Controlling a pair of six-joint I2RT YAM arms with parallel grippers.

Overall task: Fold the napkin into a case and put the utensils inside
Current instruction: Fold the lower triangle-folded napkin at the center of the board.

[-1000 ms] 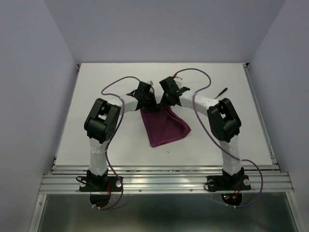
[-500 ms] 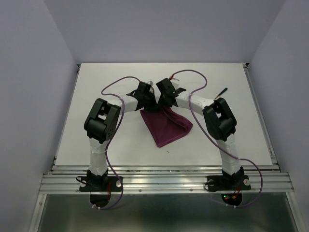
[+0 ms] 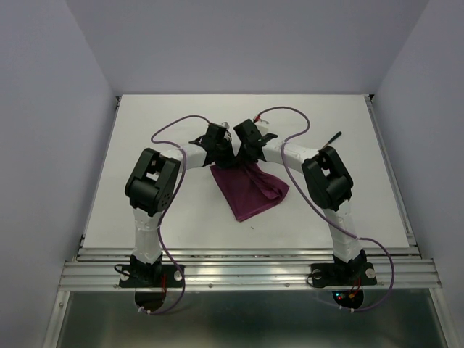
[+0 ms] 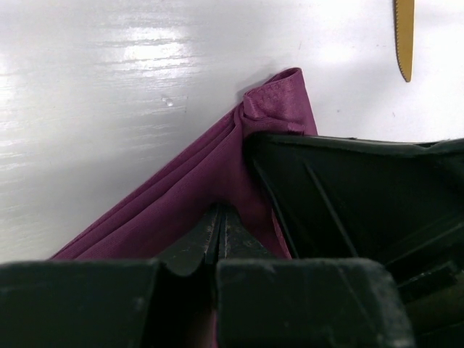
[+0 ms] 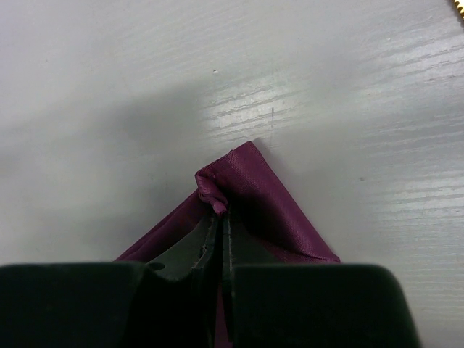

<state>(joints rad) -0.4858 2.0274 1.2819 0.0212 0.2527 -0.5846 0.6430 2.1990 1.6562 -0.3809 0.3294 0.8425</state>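
Pinching tight, both of them: the left gripper point(image 4: 220, 221) has its jaws pressed together on a fold of the napkin point(image 4: 188, 188), and the right gripper point(image 5: 223, 221) clamps a corner of the same cloth. Overhead, the two meet at the centre of the frame, with the cloth spreading down-right from them over the table point(image 3: 196, 217). A gold knife blade point(image 4: 404, 36) pokes in at the upper right of the left wrist view, apart from the cloth. The risk, I'd say: the grippers are so close that they could clash, or the slick fabric could slip from one pinch and spoil the fold.
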